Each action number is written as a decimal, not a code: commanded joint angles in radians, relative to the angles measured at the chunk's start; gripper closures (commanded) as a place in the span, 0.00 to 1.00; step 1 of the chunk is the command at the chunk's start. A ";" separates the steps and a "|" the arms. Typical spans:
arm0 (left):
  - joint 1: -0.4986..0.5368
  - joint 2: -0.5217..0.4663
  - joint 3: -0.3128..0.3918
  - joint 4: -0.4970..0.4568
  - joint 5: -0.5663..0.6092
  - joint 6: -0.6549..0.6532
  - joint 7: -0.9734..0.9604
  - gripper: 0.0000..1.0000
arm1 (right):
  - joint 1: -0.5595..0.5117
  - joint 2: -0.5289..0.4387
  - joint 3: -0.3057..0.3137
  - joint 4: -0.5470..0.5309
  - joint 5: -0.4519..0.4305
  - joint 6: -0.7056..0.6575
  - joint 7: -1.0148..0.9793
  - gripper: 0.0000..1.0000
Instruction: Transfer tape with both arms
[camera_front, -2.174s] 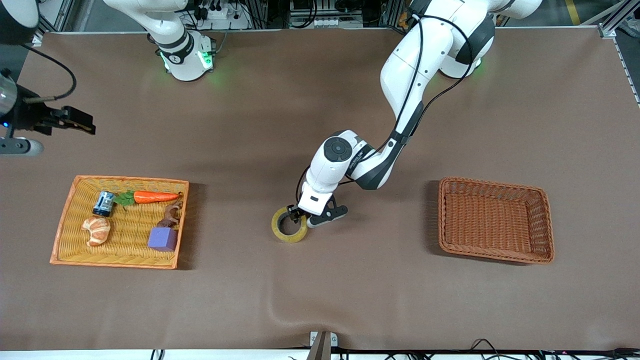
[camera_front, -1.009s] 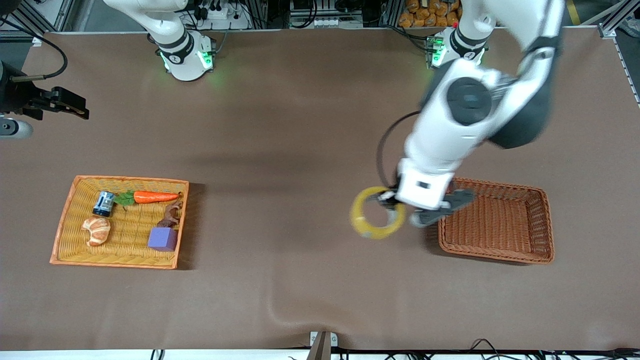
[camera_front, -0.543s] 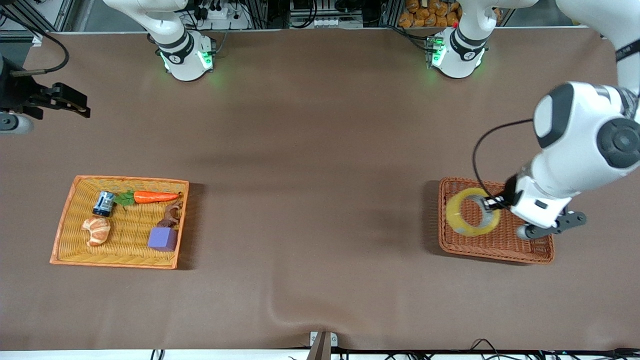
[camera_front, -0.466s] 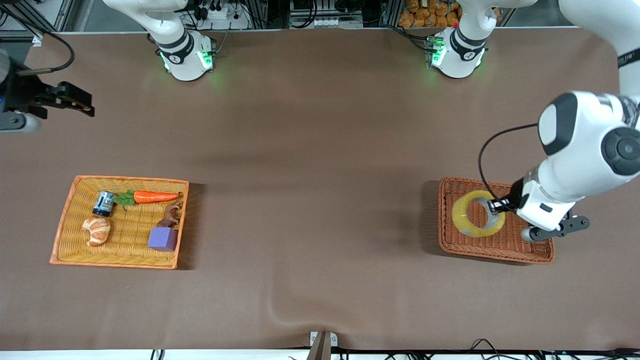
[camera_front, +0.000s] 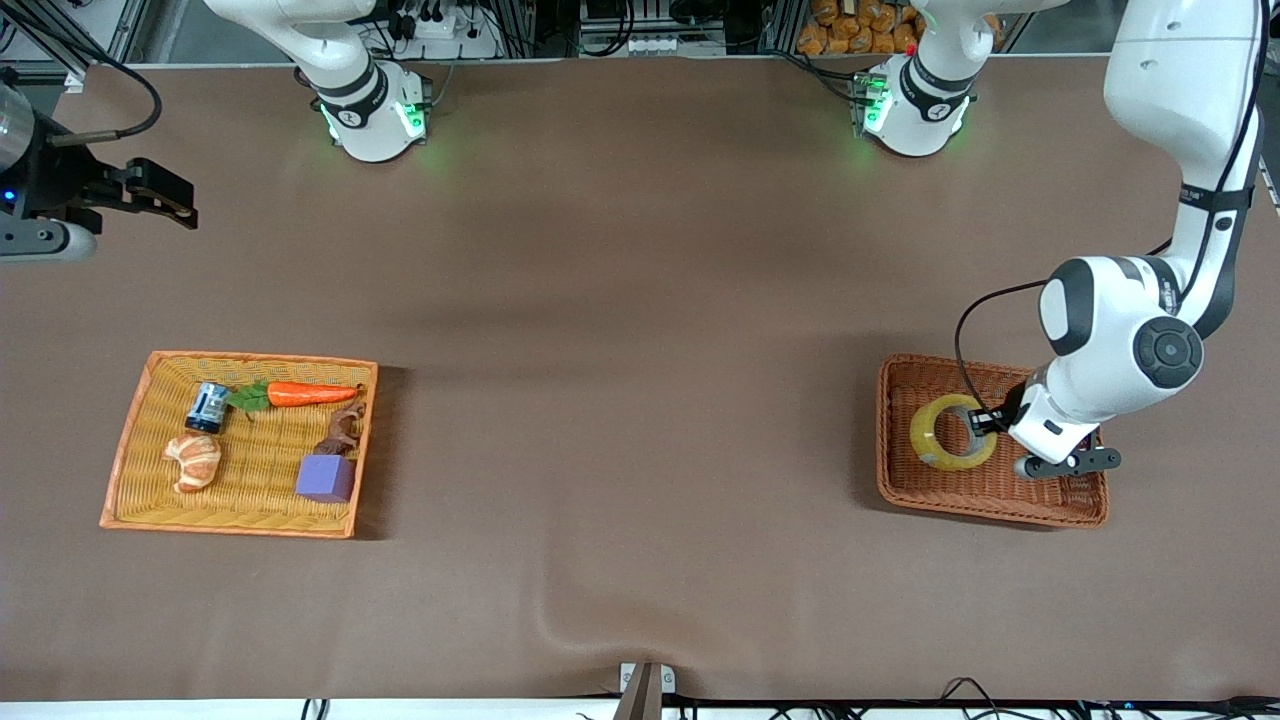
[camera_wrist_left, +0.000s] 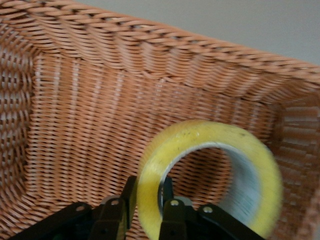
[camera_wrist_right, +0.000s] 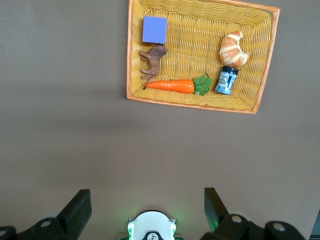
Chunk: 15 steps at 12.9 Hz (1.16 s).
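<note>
Down at the left arm's end of the table, the left gripper (camera_front: 985, 420) sits low inside the brown wicker basket (camera_front: 1000, 505), its fingers (camera_wrist_left: 172, 210) pinched narrowly on the wall of the tape (camera_front: 952, 432), one inside the ring and one outside. In the left wrist view the tape (camera_wrist_left: 207, 175) stands tilted over the basket (camera_wrist_left: 100, 100) floor; whether it touches the weave I cannot tell. The right arm waits up at its own end, the right gripper (camera_front: 165, 195) raised over bare table with its fingers (camera_wrist_right: 75, 212) spread wide and holding nothing. Nearer the front camera lies the yellow tray (camera_front: 130, 470) carrying a carrot (camera_front: 310, 394), a croissant (camera_front: 193, 460), a purple block (camera_front: 325, 478), a small brown figure (camera_front: 342, 432) and a little can (camera_front: 207, 407).
</note>
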 joint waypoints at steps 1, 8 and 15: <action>0.029 -0.072 -0.013 -0.002 -0.002 -0.014 0.028 0.00 | -0.020 -0.019 0.006 0.003 -0.007 0.010 0.008 0.00; 0.019 -0.348 -0.055 0.215 -0.001 -0.363 0.014 0.00 | -0.049 -0.030 0.006 -0.010 -0.003 0.086 0.006 0.00; 0.017 -0.368 -0.058 0.472 0.003 -0.800 0.019 0.00 | -0.043 -0.082 0.008 -0.099 0.014 0.143 0.008 0.00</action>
